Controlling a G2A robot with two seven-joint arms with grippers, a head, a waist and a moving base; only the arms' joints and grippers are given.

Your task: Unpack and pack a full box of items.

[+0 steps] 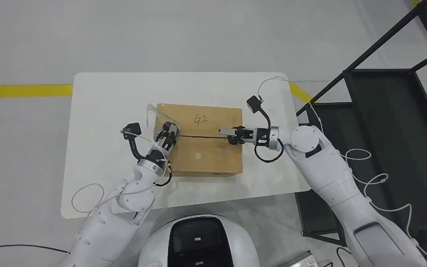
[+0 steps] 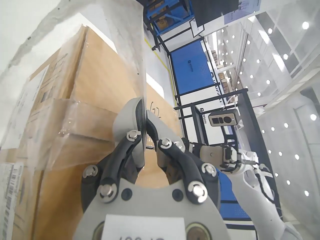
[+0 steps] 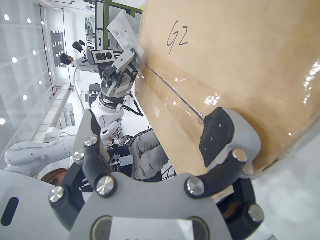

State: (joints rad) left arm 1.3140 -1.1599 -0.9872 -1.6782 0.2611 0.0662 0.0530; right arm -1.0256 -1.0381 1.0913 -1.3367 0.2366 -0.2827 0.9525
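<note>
Clamping peeled tape (image 2: pixel 125 38) at the box (image 1: pixel 200 143) end, left hand (image 2: pixel 145 118) faces spread right hand (image 1: pixel 230 135) on top.

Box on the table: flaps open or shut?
Shut. The box top lies flat, closed along its seam; the left gripper pinches a tape strip peeled up at one end.

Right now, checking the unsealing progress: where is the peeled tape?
Top view: the tape rises from the box's left end, pinched in the left tool.
</note>
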